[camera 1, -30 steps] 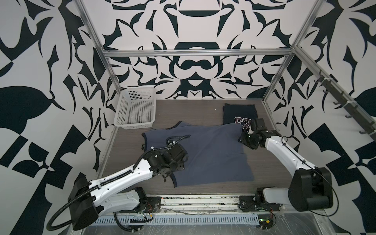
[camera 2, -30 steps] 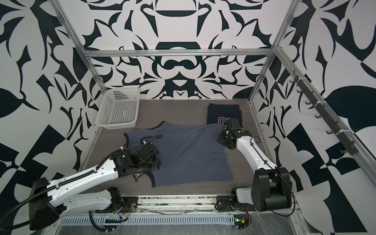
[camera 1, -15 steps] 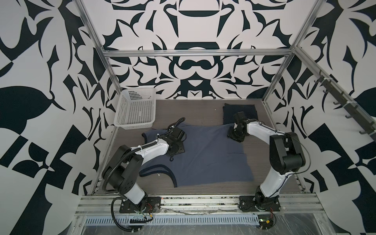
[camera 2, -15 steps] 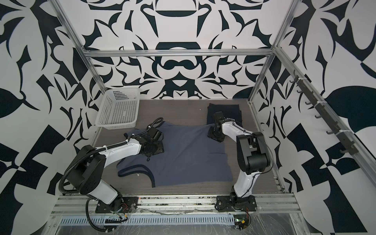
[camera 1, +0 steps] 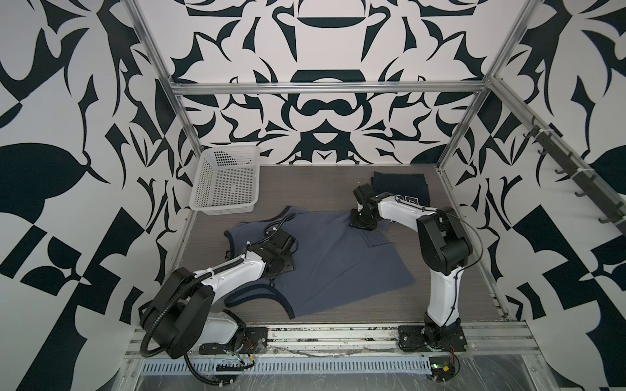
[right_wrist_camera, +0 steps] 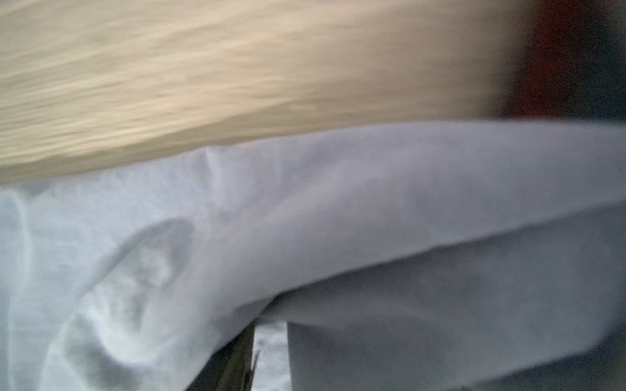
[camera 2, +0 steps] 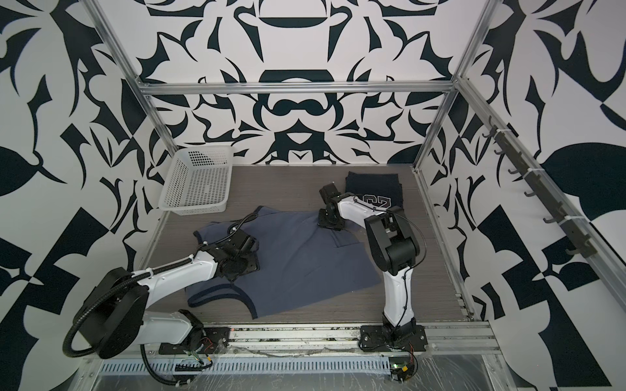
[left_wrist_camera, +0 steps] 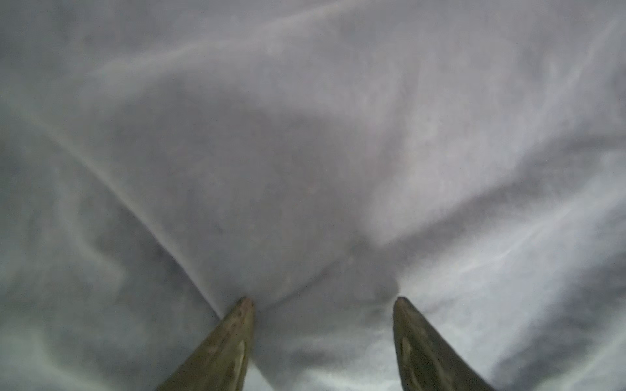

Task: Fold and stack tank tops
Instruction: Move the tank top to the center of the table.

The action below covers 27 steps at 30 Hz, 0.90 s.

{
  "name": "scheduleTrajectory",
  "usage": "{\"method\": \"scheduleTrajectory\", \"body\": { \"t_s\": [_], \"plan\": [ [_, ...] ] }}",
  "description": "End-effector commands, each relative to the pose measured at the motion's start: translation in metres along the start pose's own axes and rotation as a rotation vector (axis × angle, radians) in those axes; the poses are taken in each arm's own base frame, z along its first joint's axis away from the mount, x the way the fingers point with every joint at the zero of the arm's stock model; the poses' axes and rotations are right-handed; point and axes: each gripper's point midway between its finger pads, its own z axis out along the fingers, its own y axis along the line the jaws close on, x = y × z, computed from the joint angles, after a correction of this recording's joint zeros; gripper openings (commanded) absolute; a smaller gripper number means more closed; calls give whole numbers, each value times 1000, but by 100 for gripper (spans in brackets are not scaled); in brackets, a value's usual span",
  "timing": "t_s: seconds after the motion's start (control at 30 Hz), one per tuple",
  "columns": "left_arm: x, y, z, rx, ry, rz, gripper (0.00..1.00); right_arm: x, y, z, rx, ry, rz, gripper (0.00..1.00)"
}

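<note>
Left gripper (left_wrist_camera: 321, 301): fingers spread, tips on the grey top (camera 1: 338, 267), holding nothing.
Right gripper (camera 1: 361, 223): at the grey top's far edge; a cloth fold hides the fingers, so the grip is unclear.
Navy top (camera 1: 399, 186): folded, just beyond the grey top.
Basket (camera 1: 220, 208): beyond the grey top's far left corner.

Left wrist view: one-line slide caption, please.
Open left end effector poised against the wrinkled slate grey-blue cloth tank top.

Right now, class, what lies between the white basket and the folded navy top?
Bare table between basket and navy top, save the right arm's wrist beside the top; both top views show it.
</note>
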Motion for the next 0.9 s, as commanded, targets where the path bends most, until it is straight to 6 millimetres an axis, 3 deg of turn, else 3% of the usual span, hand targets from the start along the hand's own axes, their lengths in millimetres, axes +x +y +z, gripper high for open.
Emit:
{"method": "scheduleTrajectory", "body": {
  "t_s": [0.0,0.1,0.23,0.37,0.6,0.73,0.87],
  "plan": [
    [6,20,0,-74,4,-22,69,15,-6,19,38,96,-13,47],
    [4,14,5,-67,13,-22,69,-4,-22,25,67,102,25,47],
    [-2,-5,12,-18,33,-5,69,-30,-69,23,121,76,133,45],
    [-6,-33,15,58,57,26,69,-38,-116,14,160,67,242,45],
    [-1,-93,25,123,91,135,68,-47,-174,3,192,35,369,44],
    [5,-102,30,115,114,151,68,-50,-185,-7,198,21,383,44],
    [19,-80,28,78,128,135,68,-34,-172,-14,173,34,363,44]
  ]
}}
